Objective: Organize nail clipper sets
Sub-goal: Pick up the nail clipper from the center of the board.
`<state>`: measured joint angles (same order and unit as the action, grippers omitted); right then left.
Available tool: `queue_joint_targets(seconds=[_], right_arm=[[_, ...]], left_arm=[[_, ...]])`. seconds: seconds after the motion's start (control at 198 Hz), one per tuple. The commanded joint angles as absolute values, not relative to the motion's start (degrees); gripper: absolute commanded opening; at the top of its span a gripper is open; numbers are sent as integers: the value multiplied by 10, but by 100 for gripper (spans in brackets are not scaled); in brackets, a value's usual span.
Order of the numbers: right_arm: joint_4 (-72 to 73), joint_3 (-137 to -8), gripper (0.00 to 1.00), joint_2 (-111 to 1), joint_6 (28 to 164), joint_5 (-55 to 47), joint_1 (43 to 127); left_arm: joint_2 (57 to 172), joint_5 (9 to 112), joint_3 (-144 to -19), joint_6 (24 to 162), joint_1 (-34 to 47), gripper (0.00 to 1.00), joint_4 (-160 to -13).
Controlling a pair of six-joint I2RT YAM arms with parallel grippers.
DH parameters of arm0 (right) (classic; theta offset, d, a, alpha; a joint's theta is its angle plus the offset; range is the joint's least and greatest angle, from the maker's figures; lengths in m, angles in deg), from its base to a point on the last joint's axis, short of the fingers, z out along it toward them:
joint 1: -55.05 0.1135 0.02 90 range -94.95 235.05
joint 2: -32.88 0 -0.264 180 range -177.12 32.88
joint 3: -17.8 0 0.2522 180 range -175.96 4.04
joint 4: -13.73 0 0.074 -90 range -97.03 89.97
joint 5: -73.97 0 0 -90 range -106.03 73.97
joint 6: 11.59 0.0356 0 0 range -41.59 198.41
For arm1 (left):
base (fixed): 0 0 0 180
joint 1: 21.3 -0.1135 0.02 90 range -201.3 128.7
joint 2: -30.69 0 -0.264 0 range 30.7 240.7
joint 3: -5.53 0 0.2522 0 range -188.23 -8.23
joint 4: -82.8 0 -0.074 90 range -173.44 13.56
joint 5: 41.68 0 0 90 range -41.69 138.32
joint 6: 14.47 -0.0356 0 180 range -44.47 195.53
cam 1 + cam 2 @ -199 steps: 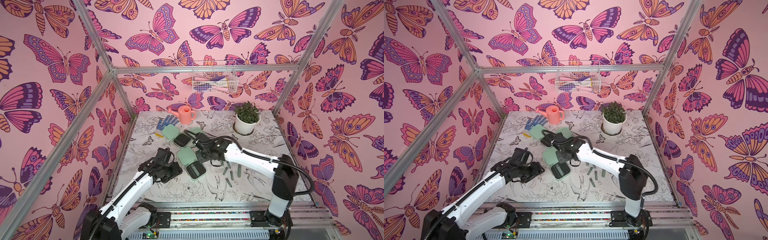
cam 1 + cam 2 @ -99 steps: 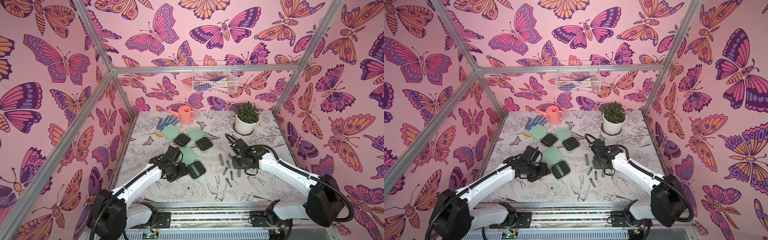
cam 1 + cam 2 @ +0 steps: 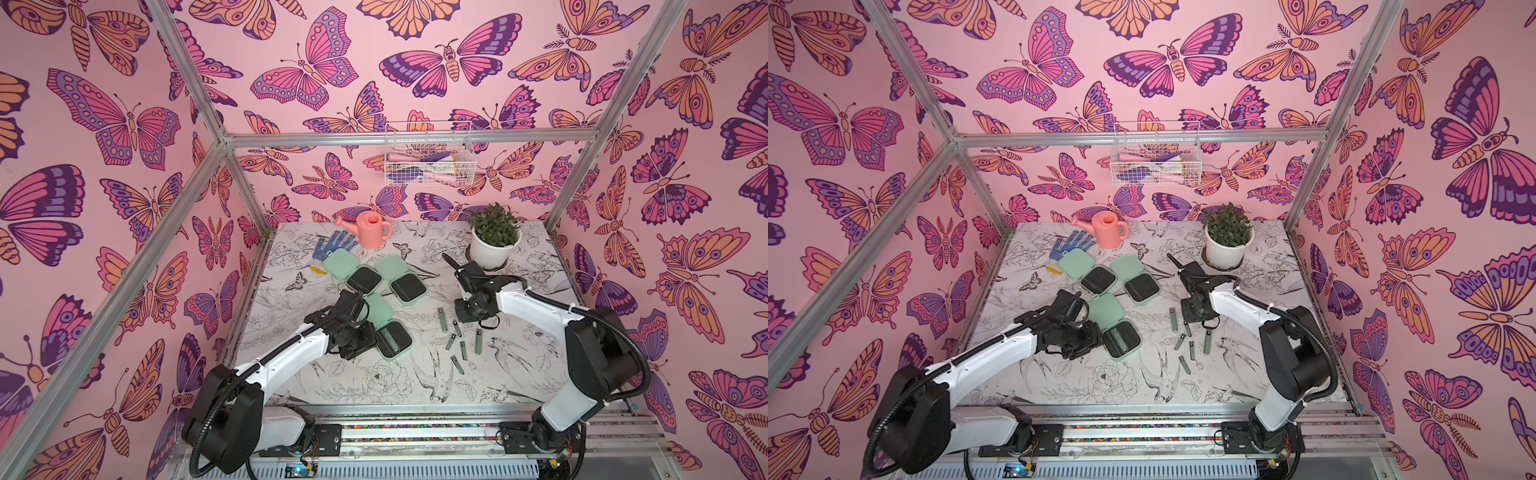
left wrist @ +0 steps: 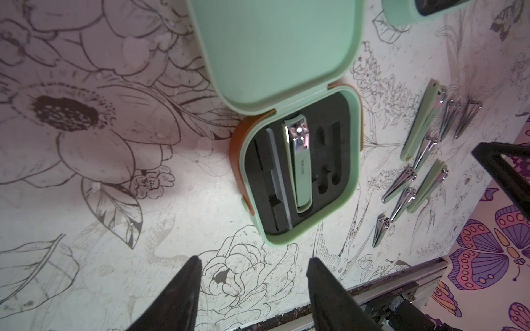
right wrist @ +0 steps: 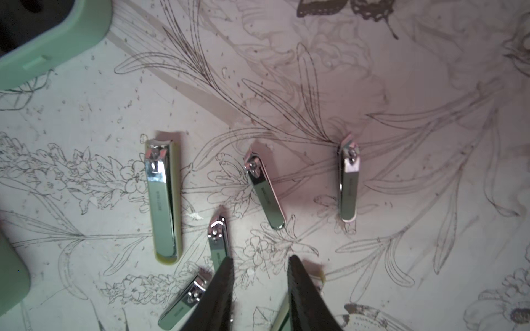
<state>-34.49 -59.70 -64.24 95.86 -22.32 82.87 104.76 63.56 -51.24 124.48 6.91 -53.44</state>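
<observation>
Change: right arm has swung off the cases, and its right hand [image 5: 260, 258] now hangs over the loose clippers [image 3: 463, 351]. Its jaws, nearly closed a second ago, have parted. Left arm has slid in, bringing the left hand [image 4: 252, 260] just beside the front case [image 4: 272, 51].
Meaning: by this evidence one delivery to the front case is finished and the next pick-up is beginning.
Right hand: part open and empty, with nothing between the fingers. One finger [image 5: 223, 286] overlaps the tail of a small clipper [image 5: 218, 240]; contact cannot be told.
Left hand: released, jaws wide, grasping nothing. Only bare bench [image 4: 86, 200] shows between its fingertips, which stand clear of the case rim.
Front case: open just ahead of the left hand, lid laid back on the far side. Its black tray holds one clipper [image 4: 299, 169] and a slim tool [image 4: 279, 183]; other slots are vacant.
Other cases: glove-side case [image 3: 341, 264] and plant-side case [image 3: 390, 266] lie open beyond the left hand. Their trays look empty in both top views.
Loose clippers: eight, scattered on the bench under and ahead of the right hand. The large clipper [image 5: 162, 197] lies off to one side of the fingers.
Outlook: most of the sorting appears to remain.
</observation>
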Motion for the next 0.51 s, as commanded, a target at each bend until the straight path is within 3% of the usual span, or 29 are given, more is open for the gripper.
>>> queue_joint_targets(seconds=[0.0,0.505], right_arm=[[-336,-622,37,-675,907,-218,823],[-316,-637,37,-719,904,-226,809]], left_arm=[[1018,637,-502,1255,73,61,-540],[1013,636,-496,1266,73,60,-541]])
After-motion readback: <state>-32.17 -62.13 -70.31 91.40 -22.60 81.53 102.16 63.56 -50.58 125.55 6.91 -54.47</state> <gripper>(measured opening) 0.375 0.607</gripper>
